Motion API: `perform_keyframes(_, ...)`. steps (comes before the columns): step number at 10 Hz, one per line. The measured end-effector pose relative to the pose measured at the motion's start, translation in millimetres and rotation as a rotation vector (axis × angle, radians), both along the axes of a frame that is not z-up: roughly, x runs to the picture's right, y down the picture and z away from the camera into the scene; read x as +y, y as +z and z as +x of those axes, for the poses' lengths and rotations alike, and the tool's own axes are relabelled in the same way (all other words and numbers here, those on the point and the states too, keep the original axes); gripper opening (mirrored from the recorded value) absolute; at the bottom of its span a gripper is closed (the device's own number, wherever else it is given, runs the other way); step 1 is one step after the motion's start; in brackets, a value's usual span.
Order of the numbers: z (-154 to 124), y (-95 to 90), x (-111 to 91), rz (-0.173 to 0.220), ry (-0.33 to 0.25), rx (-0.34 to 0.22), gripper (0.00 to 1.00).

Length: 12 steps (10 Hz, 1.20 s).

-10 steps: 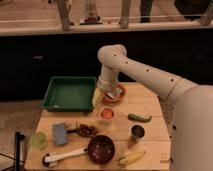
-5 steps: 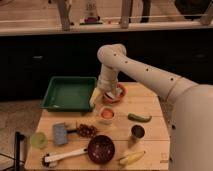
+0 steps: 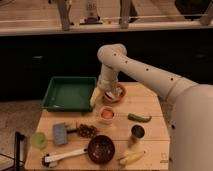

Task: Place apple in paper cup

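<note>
The white paper cup [image 3: 106, 115] stands near the middle of the wooden table [image 3: 155, 145]. The orange-red apple [image 3: 106, 113] sits inside it and shows through the cup's mouth. My gripper [image 3: 106, 96] hangs at the end of the white arm just above and behind the cup, over the near edge of an orange bowl [image 3: 118, 93]. It is apart from the cup and the apple.
A green tray [image 3: 70, 92] lies at the back left. A green pepper [image 3: 139, 118], a dark metal cup [image 3: 137, 132] and a yellow corn cob [image 3: 131, 158] are to the right. A dark bowl [image 3: 101, 149], a white-handled utensil [image 3: 62, 156], a grey block [image 3: 60, 133] and a yellow-green cup [image 3: 38, 140] are at the front left.
</note>
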State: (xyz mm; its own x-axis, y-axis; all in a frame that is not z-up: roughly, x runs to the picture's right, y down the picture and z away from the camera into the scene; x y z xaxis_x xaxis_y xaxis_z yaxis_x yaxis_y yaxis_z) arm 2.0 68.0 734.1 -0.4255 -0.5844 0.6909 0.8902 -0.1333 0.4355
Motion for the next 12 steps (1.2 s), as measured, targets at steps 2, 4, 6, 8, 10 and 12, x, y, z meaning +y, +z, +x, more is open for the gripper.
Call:
perform_keyframes(2, 1, 0.3, 0, -0.004, -0.004, 0.002, 0.80)
perform_keyframes(4, 3, 0.6, -1, -0.005, -0.007, 0.000, 0.80)
perform_keyframes(6, 6, 0.9, -2, -0.001, -0.007, -0.003, 0.80)
perform_keyframes(8, 8, 1.9, -5, 0.005, -0.011, -0.014, 0.80)
perform_keyframes(10, 10, 2.7, -6, 0.008, -0.011, -0.018, 0.80)
perform_keyframes(12, 9, 2.8, -6, 0.008, -0.011, -0.019, 0.80)
